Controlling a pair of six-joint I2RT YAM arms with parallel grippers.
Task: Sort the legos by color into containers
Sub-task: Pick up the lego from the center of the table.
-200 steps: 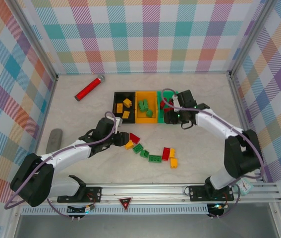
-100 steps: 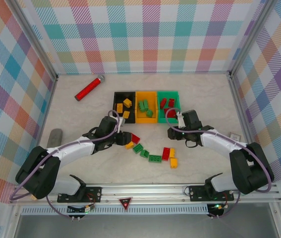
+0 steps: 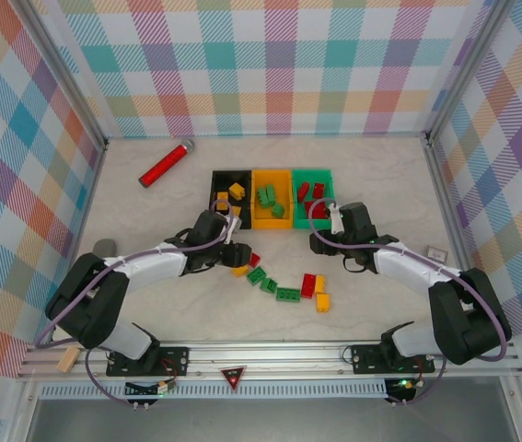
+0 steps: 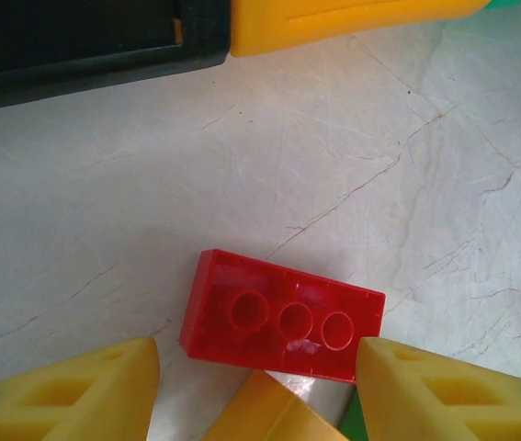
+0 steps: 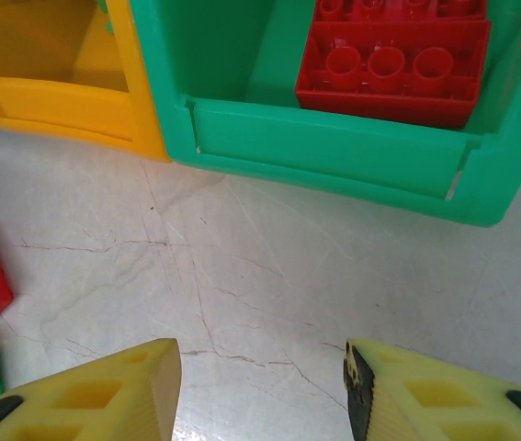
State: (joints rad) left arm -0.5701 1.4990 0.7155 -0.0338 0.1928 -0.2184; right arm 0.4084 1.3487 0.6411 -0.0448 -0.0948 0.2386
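Note:
Three containers stand in a row: black [image 3: 216,177], orange [image 3: 288,197] and green [image 3: 313,175]. Yellow legos lie in the black one, green legos in the orange one, red legos [image 5: 389,69] in the green bin [image 5: 334,156]. Loose legos are strewn in front. My left gripper [image 3: 243,252] [image 4: 258,360] is open, its fingers [image 4: 67,395] either side of an upside-down red brick [image 4: 283,317] [image 3: 253,260], with a yellow brick [image 4: 269,413] just beneath. In front of the green bin, my right gripper [image 3: 325,242] [image 5: 262,367] is open and empty over bare table.
A long red cylinder [image 3: 167,163] lies at the back left. A grey object [image 3: 102,247] sits by the left wall and a small white piece [image 3: 436,251] by the right wall. Green [image 3: 287,295], red [image 3: 308,285] and yellow [image 3: 323,301] bricks lie between the arms.
My right gripper has pulled back from over the green bin to the table in front of it. My left gripper has slid right over the red brick, its jaws a little wider.

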